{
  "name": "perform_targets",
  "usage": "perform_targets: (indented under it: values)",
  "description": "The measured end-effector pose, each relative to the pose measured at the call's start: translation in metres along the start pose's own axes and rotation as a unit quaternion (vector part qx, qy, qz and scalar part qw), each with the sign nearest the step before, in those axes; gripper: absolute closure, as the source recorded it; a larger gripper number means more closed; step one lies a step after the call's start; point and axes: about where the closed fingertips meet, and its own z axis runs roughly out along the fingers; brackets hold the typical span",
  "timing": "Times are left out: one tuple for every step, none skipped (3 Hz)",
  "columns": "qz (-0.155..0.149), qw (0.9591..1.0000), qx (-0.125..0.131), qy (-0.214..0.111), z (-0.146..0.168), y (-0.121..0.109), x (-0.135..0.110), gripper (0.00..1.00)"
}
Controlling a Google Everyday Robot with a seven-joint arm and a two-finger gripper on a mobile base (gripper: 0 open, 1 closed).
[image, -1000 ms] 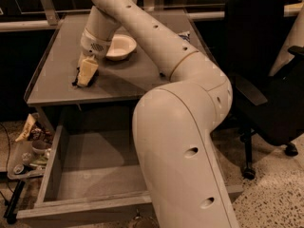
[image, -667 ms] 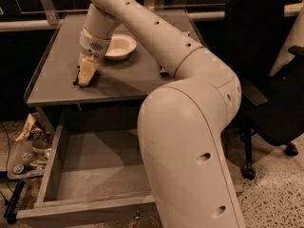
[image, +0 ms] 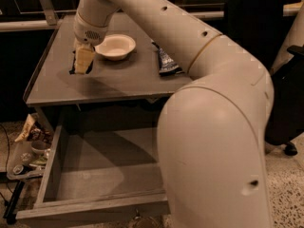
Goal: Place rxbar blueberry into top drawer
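My gripper (image: 82,61) hangs over the left part of the grey tabletop (image: 123,82), just left of a white bowl (image: 115,46). It is shut on the rxbar blueberry (image: 73,66), which shows only as dark navy slivers along both sides of the pale fingers (image: 84,60). The bar is held upright, a few centimetres above the tabletop. The top drawer (image: 52,175) is pulled open below the table's front edge, and its flat grey bottom is bare. My arm crosses the right side of the drawer.
A crinkled blue-and-white chip bag (image: 166,61) lies on the table right of the bowl. Clutter sits on the floor (image: 28,151) left of the drawer. A black office chair (image: 280,80) stands at the right.
The gripper with the bar has risen slightly and shifted a little left. My elbow has swung further into the foreground.
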Motion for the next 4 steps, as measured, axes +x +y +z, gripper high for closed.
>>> perform_targets:
  values:
    - [0.032, 0.9994, 0.008, 0.002, -0.020, 0.036, 0.002, 1.00]
    - [0.071, 0.9974, 0.006, -0.011, -0.029, 0.082, 0.011, 1.00]
    - [0.078, 0.9966, -0.023, 0.012, -0.005, 0.108, 0.033, 1.00]
    - [0.082, 0.9963, -0.023, 0.011, -0.009, 0.113, 0.033, 1.00]
